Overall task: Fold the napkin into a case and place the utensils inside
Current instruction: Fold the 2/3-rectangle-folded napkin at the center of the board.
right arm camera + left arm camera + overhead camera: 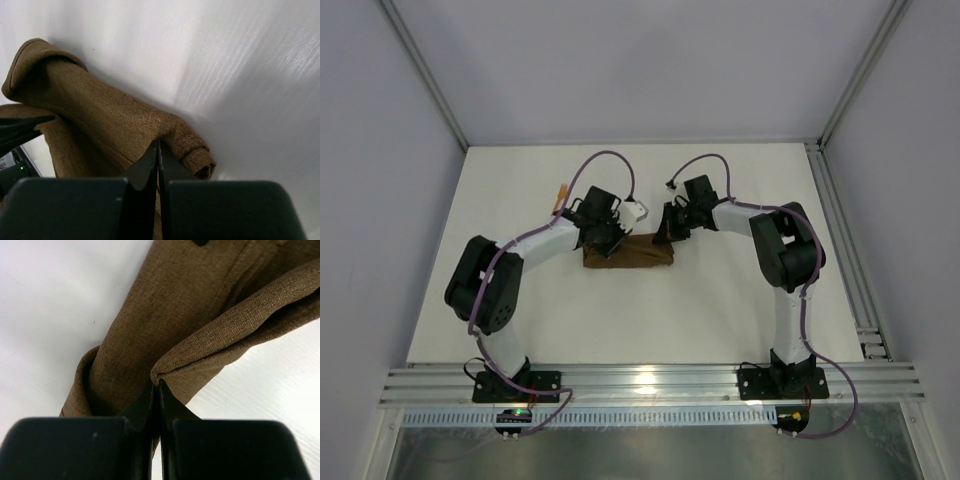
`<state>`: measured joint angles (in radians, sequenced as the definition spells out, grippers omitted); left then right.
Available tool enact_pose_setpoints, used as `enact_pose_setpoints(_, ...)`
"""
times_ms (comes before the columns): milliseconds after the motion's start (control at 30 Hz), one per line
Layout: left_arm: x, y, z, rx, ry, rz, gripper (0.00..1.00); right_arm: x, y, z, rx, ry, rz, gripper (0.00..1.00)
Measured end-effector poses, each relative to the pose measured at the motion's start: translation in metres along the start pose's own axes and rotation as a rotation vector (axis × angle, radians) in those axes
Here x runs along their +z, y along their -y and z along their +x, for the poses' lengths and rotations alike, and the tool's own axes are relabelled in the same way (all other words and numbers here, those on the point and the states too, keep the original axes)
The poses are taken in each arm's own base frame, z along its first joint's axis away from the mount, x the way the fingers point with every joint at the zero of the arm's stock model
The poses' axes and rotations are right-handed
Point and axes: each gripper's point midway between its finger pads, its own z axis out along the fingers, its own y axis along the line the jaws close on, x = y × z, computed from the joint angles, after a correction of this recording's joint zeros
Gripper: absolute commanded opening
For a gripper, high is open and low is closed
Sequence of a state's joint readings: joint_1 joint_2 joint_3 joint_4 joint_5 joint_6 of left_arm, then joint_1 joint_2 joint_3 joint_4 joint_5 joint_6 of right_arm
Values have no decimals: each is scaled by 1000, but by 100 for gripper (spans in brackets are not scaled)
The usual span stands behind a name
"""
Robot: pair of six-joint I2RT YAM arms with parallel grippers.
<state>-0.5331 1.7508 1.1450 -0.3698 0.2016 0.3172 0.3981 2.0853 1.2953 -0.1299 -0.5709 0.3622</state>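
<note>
Your left tool (157, 386): black, wedge-shaped, pinched on a raised fold of the napkin (170, 305), a coarse matte brown weave. Your right tool (157, 146): likewise clamped on its rolled, hemmed end, over the smooth white desk (250, 75).

White arm links (545, 240), bulky black joints (485, 285), looping purple cables (607, 153).

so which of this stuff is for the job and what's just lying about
Job: napkin; orange utensil, too small to tell which; left gripper and right gripper, both pinching the napkin.
Just there: table; frame rails.
</note>
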Motion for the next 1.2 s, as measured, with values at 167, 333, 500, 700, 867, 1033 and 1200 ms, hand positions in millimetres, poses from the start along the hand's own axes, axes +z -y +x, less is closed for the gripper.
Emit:
enact_pose_setpoints(167, 12, -12, 11, -29, -28, -31, 0, -1, -1, 3, -13, -15, -11, 3)
enact_pose_setpoints(333, 21, -25, 15, -67, -45, -47, 0, -2, -2, 8, -19, -35, -24, 3)
enact_pose_setpoints(500, 27, -36, 5, -72, -47, -63, 0, -3, -4, 11, -30, -51, -37, 11)
enact_pose_setpoints(700, 38, -44, -2, -80, -75, -68, 0, -12, -11, 14, -58, -53, -42, 38)
enact_pose_setpoints(867, 39, -44, -3, -81, -85, -63, 0, -31, -13, 11, -70, -39, 9, 45)
enact_pose_setpoints(1033, 39, -44, -3, -82, -94, -58, 0, -63, -15, -14, -84, 68, 71, 58)
enact_pose_setpoints(1200, 39, -44, -2, -81, -97, -56, 0, -96, -12, -26, -99, 209, 101, 66)
